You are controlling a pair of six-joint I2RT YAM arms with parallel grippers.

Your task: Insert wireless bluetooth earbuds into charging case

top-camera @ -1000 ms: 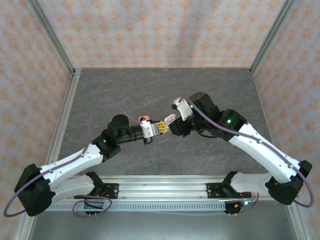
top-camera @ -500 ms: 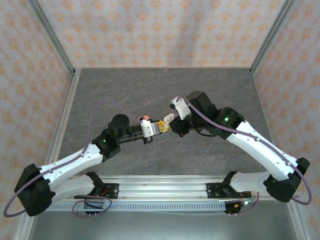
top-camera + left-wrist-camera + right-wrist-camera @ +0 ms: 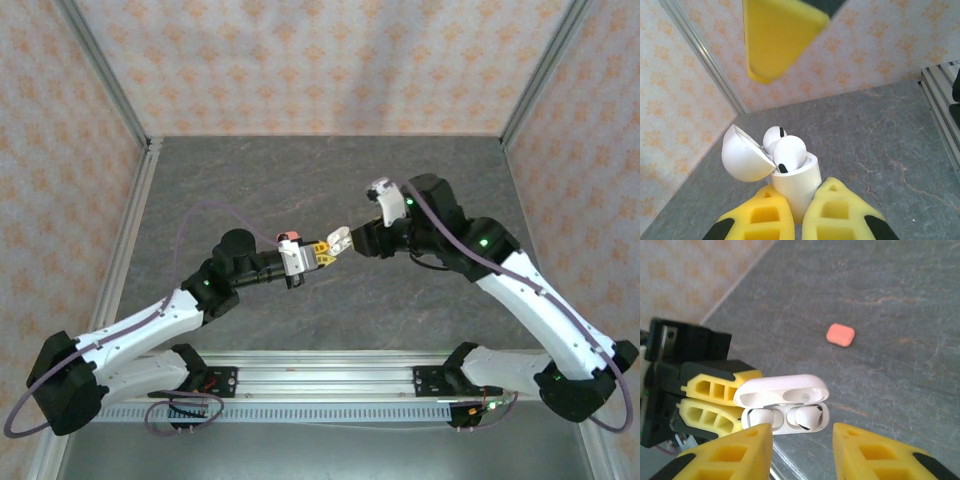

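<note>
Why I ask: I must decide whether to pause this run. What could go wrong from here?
The front earbud seems to sit high in the white case; closing the lid might jam or pop it out. The left jaws pinch only the case's lower body, off the table, so a push from the open right jaws could twist it loose.

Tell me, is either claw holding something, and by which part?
The left gripper clamps the open white charging case by its lower body. The right gripper, jaws apart, holds nothing.
</note>
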